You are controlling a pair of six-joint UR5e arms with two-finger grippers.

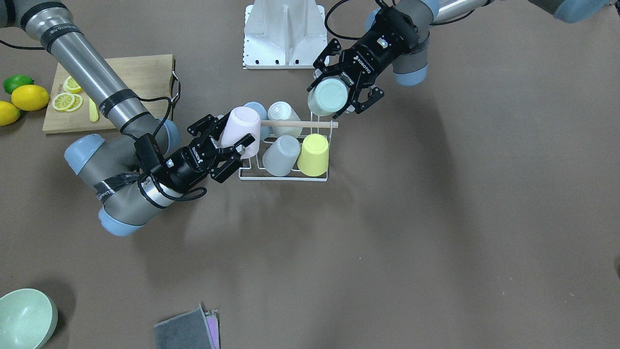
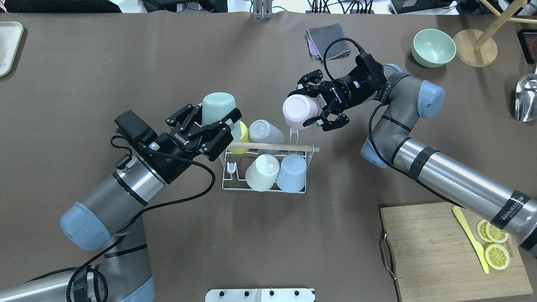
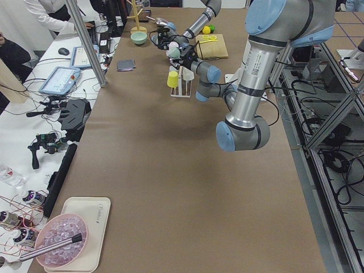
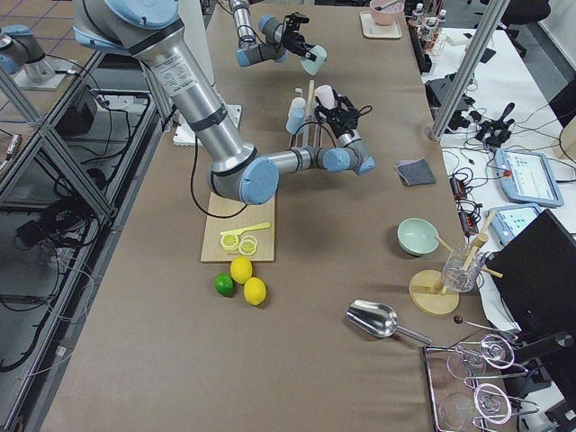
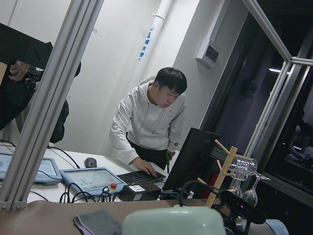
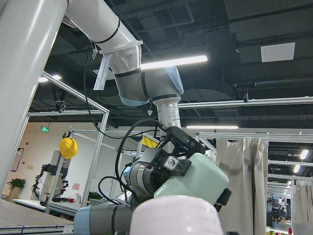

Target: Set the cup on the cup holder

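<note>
The cup holder, a white wire rack with a wooden rod handle [image 2: 303,147], stands mid-table and also shows in the front view [image 1: 300,124]. It holds a yellow cup [image 1: 314,154], a translucent cup [image 1: 282,155], a cream cup [image 2: 261,172] and a blue cup [image 2: 292,174], all upside down. My left gripper [image 2: 214,113] is shut on a mint green cup [image 2: 218,104], held above the rack's left end. My right gripper [image 2: 302,107] is shut on a pink cup [image 2: 297,110], held above the rack's far right end, bottom up and tilted.
A wooden cutting board [image 2: 436,251] with lemon slices and a yellow knife lies near right. A green bowl [image 2: 433,47], a grey cloth [image 2: 327,40], a wooden stand [image 2: 474,48] and a metal scoop [image 2: 526,96] lie far right. Lemons and a lime [image 1: 26,97] sit beside the board.
</note>
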